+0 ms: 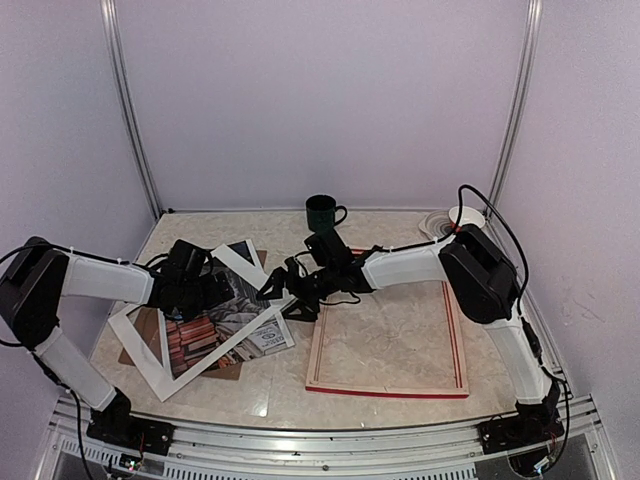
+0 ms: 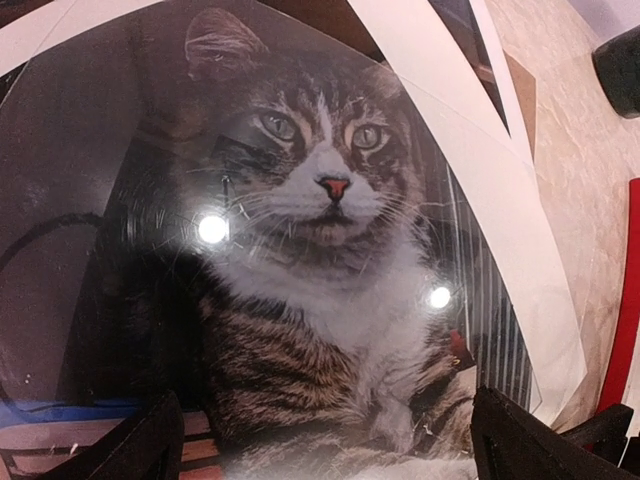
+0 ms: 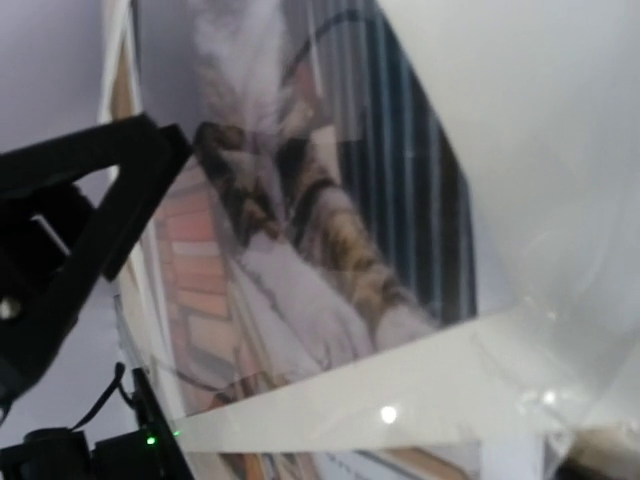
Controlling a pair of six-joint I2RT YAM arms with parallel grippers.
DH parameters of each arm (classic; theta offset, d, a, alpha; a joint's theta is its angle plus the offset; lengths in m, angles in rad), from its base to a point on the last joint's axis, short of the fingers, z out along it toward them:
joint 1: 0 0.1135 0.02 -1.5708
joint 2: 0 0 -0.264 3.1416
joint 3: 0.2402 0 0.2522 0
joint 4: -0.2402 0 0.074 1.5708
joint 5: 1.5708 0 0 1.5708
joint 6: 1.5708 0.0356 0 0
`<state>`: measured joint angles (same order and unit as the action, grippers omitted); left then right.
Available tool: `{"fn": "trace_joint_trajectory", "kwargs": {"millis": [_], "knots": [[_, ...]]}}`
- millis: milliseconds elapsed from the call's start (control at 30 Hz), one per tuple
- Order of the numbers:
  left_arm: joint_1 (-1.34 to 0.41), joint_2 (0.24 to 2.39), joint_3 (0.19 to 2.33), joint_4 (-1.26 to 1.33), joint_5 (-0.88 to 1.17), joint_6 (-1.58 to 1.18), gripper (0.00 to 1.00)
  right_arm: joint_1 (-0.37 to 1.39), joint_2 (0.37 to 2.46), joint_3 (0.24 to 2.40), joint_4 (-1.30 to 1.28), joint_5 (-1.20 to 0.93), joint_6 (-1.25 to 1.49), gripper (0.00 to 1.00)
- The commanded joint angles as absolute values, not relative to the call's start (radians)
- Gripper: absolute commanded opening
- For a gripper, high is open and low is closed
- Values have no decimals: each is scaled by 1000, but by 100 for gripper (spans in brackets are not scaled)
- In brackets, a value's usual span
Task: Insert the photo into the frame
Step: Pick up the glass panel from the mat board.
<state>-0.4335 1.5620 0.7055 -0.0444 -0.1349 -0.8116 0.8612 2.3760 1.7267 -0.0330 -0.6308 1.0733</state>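
Well, both arms' jaws hang wide apart, holding nothing, just above the photo (image 2: 320,250), which lies under the white mat (image 1: 137,355), so a pinch could snag the mat or crease the print, while the frame (image 1: 390,386) sits just beside the right jaws, little bare surface (image 1: 285,385) between its edge and the pile.

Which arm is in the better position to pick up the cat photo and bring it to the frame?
Probably right: the right gripper, open, is at the photo edge nearest the frame; the left gripper, open, hovers above the photo's middle.
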Motion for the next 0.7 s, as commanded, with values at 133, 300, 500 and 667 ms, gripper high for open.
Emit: {"fn": "trace_joint_trajectory", "kwargs": {"millis": [133, 300, 500, 667], "knots": [[-446, 1531, 692, -25, -125, -817, 98, 847, 2292, 1549, 215, -666, 1177, 98], [-451, 1538, 692, -22, -123, -818, 98, 839, 2275, 1492, 327, -678, 1216, 96], [-457, 1540, 689, -20, -124, -820, 98, 838, 2311, 1551, 272, -664, 1180, 95], [-462, 1543, 687, -16, -123, -822, 98, 836, 2350, 1640, 119, -601, 1113, 95]]}}
